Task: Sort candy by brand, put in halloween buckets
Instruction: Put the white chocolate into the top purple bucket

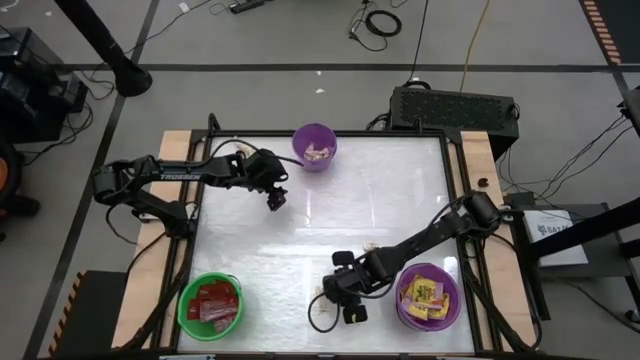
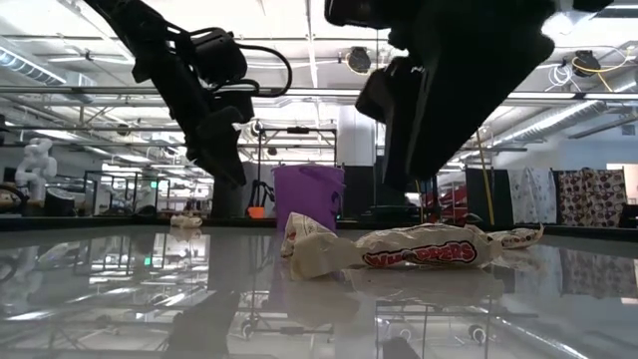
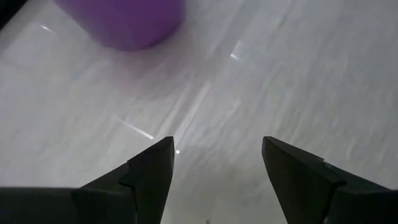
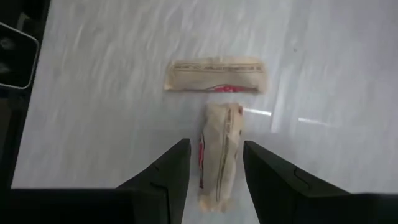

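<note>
Two pale tan twisted-wrapper candies lie flat on the white table near its front edge. One (image 4: pixel 219 158) lies lengthwise under my right gripper (image 4: pixel 216 146), the other (image 4: pixel 216 76) lies crosswise just beyond it. The gripper is open, with a finger on either side of the first candy. In the low view it hangs above the red-printed candy (image 2: pixel 429 247) without touching it. My left gripper (image 1: pixel 277 197) stands open over bare table near the far purple bucket (image 1: pixel 314 147), which holds tan pieces. The green bucket (image 1: pixel 210 305) holds red packets. The near purple bucket (image 1: pixel 428 297) holds yellow packets.
The green bucket and the near purple bucket stand on either side of my right gripper at the table's front edge. The far purple bucket (image 3: pixel 124 22) stands close ahead of my left gripper (image 3: pixel 217 162). Bare white table lies between the two arms.
</note>
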Controlling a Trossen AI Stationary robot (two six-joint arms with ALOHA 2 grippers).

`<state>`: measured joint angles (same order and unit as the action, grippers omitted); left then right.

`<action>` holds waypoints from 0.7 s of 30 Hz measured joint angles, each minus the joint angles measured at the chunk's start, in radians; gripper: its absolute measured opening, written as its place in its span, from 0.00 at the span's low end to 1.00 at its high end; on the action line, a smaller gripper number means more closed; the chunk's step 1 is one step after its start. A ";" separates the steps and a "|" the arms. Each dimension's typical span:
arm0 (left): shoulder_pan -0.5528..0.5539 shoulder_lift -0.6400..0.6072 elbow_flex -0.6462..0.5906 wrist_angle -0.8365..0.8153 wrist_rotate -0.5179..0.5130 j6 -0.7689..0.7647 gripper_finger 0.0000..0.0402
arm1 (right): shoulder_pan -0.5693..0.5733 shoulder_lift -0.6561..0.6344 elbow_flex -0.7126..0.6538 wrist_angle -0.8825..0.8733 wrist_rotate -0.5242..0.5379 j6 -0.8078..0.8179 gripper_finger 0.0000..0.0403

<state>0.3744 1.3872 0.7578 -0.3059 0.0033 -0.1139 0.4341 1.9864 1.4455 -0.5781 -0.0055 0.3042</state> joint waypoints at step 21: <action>-0.004 0.000 0.000 -0.009 0.002 0.051 0.63 | -0.009 0.105 0.001 0.038 0.001 0.179 0.35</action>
<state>0.3706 1.3872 0.7578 -0.3145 0.0055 -0.0624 0.4253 2.0911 1.4468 -0.5403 -0.0047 0.4829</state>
